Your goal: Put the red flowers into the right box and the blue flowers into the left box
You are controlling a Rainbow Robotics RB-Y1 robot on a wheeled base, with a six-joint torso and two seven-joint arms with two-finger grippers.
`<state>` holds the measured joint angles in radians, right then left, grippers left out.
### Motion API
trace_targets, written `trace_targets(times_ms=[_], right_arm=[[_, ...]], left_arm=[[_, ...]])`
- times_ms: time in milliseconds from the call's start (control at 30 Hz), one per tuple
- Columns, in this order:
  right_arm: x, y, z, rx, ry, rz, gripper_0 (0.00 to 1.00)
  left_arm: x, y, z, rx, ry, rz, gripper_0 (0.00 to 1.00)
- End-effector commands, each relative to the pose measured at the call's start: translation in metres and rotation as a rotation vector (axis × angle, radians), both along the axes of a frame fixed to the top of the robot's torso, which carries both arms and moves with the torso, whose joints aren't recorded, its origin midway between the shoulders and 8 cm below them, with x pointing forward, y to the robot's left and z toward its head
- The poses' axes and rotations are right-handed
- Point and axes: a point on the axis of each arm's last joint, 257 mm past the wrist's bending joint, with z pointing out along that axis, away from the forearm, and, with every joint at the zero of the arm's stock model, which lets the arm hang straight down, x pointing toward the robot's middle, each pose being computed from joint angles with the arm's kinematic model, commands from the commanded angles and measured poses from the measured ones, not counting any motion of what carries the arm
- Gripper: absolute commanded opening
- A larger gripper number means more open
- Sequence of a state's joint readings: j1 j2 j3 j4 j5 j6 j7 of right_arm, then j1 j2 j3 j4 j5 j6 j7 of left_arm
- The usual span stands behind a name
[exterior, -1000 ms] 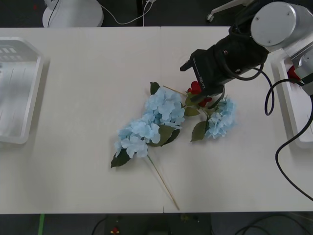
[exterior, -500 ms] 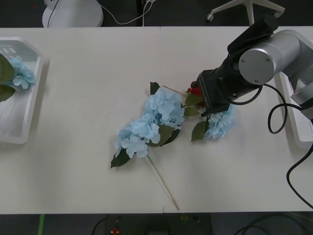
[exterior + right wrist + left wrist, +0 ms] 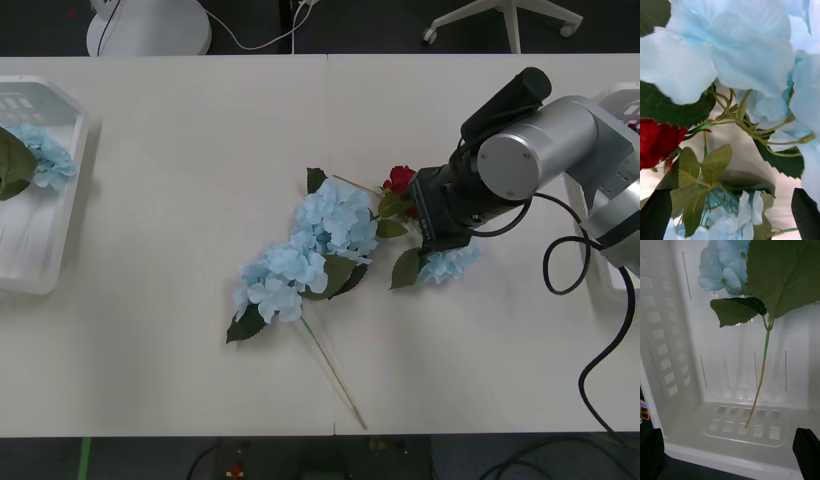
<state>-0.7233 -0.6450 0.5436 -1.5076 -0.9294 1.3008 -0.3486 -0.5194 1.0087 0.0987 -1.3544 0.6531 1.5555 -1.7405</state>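
One of the red flowers (image 3: 400,179) lies mid-table between two blue flowers, a large double cluster (image 3: 305,252) and a smaller head (image 3: 447,264) partly under my right arm. In the right wrist view my right gripper (image 3: 730,225) is open, low over green leaves and blue petals, with the red flower (image 3: 655,144) off to one side. Another blue flower (image 3: 38,155) lies in the left box (image 3: 40,275). My left gripper (image 3: 730,465) is open above that box's ribbed floor (image 3: 733,420), near the flower's stem (image 3: 762,378) but not holding it. The right box (image 3: 612,105) is at the far right edge.
A long bare stem (image 3: 335,375) runs from the large blue cluster toward the table's front edge. My right arm's cable (image 3: 590,380) loops over the table's right side. A white chair base (image 3: 150,25) and floor lie beyond the far edge.
A blue flower has come into the left box, which looked empty a second ago. My right arm has swung and dropped lower onto the smaller blue head beside the red flower.
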Motion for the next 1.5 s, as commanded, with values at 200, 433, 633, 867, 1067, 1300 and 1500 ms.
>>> trace_targets(times_ms=[200,433,633,867,1067,1300,1500], right_arm=[[0.012,0.030,-0.017,0.029,-0.012,-0.036,0.92],[0.024,0.018,-0.033,-0.018,-0.034,-0.058,0.92],[0.028,0.020,-0.042,-0.018,-0.039,-0.061,0.92],[0.028,0.017,-0.046,-0.037,-0.040,-0.047,0.34],[0.028,0.012,-0.053,-0.059,-0.034,-0.039,0.01],[0.029,0.007,-0.055,-0.093,-0.048,0.006,0.00],[0.036,-0.005,-0.051,-0.124,-0.064,0.064,0.00]], left_arm=[[-0.007,-0.150,0.032,-0.386,-0.042,-0.047,1.00],[-0.018,-0.245,0.009,-0.506,-0.050,0.021,1.00],[-0.033,-0.320,-0.027,-0.614,-0.049,0.103,1.00],[-0.063,-0.391,-0.064,-0.704,0.006,0.170,1.00],[-0.091,-0.431,-0.082,-0.752,0.048,0.200,1.00],[-0.119,-0.451,-0.104,-0.721,0.075,0.214,1.00],[-0.127,-0.474,-0.126,-0.673,0.048,0.219,1.00]])
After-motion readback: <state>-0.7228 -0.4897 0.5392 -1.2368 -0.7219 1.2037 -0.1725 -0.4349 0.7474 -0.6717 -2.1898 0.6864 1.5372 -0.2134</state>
